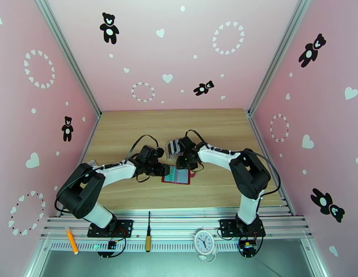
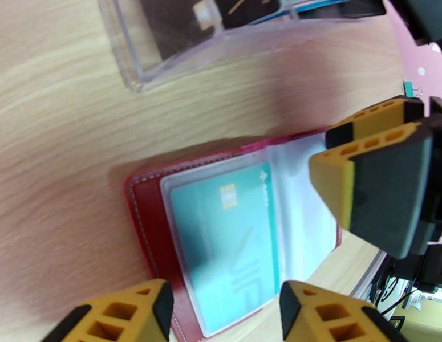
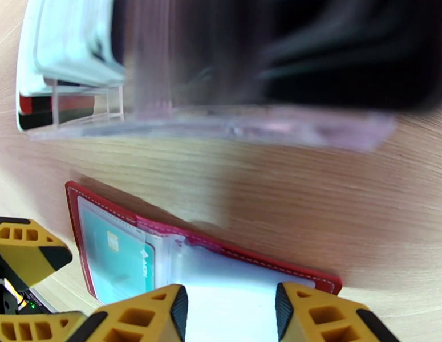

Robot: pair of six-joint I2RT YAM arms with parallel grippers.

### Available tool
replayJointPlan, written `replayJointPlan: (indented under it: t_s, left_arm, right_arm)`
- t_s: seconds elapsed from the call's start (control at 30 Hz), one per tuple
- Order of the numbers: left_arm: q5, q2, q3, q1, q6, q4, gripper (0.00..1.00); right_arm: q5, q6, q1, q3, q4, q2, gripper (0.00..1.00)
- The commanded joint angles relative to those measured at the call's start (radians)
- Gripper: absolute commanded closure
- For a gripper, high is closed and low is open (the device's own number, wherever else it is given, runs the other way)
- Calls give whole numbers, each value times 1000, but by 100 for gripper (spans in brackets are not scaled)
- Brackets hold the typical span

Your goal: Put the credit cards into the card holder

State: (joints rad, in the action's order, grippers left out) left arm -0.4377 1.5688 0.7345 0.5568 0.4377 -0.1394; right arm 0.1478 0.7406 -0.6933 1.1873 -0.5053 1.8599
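While over card holder (image 1: 177, 176), arms (image 1: 118, 171) inward.

You've got both arms reaching in from their bases, elbows bowed outward, wrists meeting mid-table. Your left arm (image 1: 114, 171) comes in low from the left, forearm close to level, wrist pointing right. The left gripper (image 1: 166, 170) has its yellow fingers (image 2: 144, 312) spread, with nothing between them. Your right arm (image 1: 215, 155) sweeps in from the right, its wrist bent downward. The right gripper (image 1: 184, 163) is tipped down just beside the left one, tips close together. Its jaws stand parted too, black pads (image 3: 178, 308) facing each other across a clear gap.
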Motion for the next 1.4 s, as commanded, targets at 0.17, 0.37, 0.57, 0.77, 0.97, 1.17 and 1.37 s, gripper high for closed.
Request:
replayJointPlan:
  t_s: [0.17,0.37,0.57,0.77,0.97,1.17,1.37]
  left_arm:
    - [36,-58,-59,24,5,-32,43]
    - [57,-37,-92,35,0,-14,43]
    - [43,-7,-84,36,-2,3,43]
    - [26,1,-74,36,-7,9,44]
    - [7,19,-66,36,-5,22,44]
    - [7,26,-57,41,-5,28,44]
    - [14,40,-49,48,-6,25,43]
  right_arm:
    - [10,-6,0,3,-17,35,53]
    - [12,-4,-1,0,-12,38,53]
    - [10,-3,-8,-3,-12,37,53]
    - [13,6,-28,2,-6,51,53]
    - [19,14,-39,6,2,61,53]
    - [34,21,-49,6,16,65,53]
    - [59,31,-63,3,29,70,53]
